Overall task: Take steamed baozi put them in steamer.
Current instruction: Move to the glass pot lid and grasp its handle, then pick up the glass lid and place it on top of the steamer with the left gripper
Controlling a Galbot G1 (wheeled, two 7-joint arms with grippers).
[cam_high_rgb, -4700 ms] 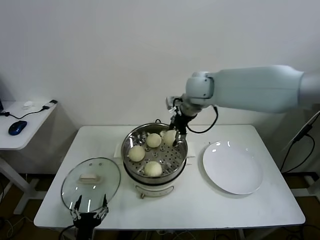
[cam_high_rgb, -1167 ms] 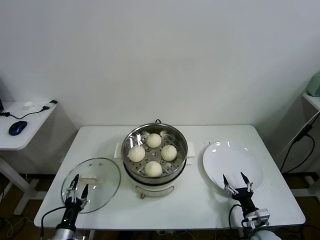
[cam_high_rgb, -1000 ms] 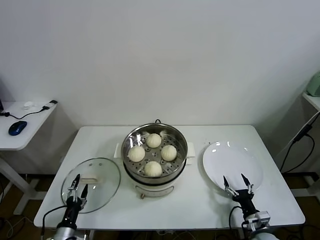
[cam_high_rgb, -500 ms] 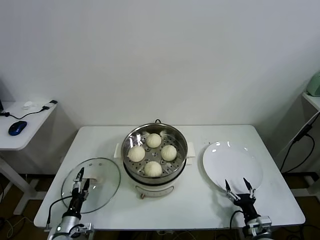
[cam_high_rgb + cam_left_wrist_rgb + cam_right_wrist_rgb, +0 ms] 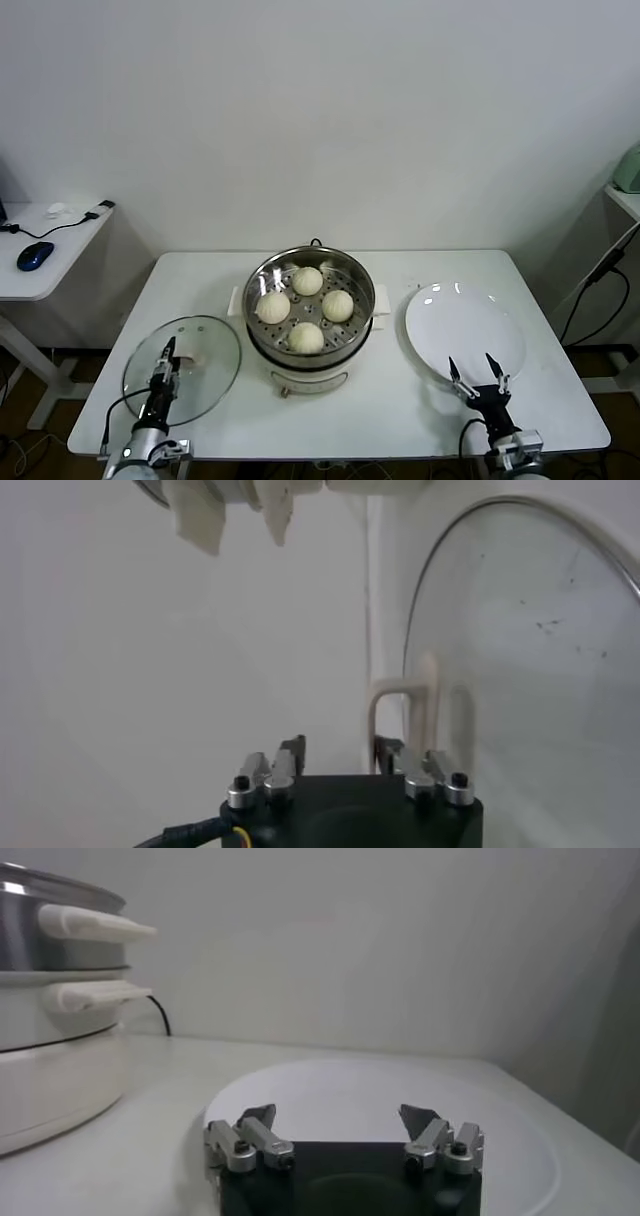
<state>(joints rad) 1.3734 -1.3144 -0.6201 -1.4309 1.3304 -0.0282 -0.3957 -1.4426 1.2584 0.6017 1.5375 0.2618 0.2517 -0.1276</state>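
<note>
Head view shows four steamed baozi (image 5: 306, 308) already in the steamer (image 5: 311, 350), so only putting the lid on remains. Left gripper (image 5: 165, 361), jaws narrowed around the lid handle (image 5: 403, 716); right gripper (image 5: 476, 374) gapes empty.

Both arms (image 5: 140, 455) are cut off at the head view's lower edge.
</note>
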